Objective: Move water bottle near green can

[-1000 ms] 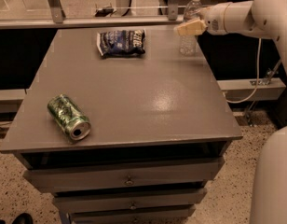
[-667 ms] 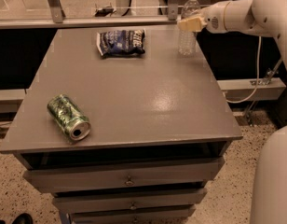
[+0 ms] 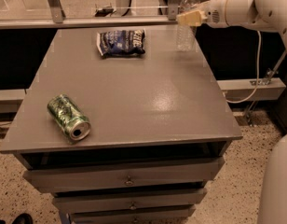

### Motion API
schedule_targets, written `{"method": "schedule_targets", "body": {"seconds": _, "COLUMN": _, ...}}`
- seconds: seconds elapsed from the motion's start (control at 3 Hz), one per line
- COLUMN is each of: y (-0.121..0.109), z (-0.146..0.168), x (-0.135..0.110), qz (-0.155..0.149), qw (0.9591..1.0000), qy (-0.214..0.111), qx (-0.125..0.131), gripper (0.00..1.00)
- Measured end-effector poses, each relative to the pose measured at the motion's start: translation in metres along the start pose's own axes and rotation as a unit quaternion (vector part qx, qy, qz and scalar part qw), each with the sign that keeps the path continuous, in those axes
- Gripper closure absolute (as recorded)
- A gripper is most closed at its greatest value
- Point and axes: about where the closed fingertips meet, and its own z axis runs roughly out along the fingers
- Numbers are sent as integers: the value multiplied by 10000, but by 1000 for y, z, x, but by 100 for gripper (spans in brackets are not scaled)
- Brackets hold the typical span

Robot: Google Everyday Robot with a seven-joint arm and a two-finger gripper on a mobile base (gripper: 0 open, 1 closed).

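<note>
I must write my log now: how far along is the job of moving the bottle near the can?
Done: the bottle is gripped and lifted a little; it is held upright just above the far right corner of the table, far from the can. In hand: the end effector is at the bottle's upper part. Left: carry the bottle across to the front left, where the can lies on its side, and set it down beside it.

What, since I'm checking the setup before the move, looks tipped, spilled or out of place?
The green can lies on its side at the front left of the table, its top toward the front edge. No spill shows. The water bottle is held upright just off the table at the back right, the gripper at its upper body.
</note>
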Motion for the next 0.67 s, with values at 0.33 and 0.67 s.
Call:
{"method": "schedule_targets", "body": {"seconds": 0.33, "y": 0, "z": 0, "x": 0, "qz": 0, "qw": 10000, "qy": 0, "qx": 0, "gripper": 100}}
{"method": "schedule_targets", "body": {"seconds": 0.67, "y": 29, "z": -1, "x": -13, "qz": 25, "qw": 9997, "qy": -177, "qx": -153, "gripper": 100}}
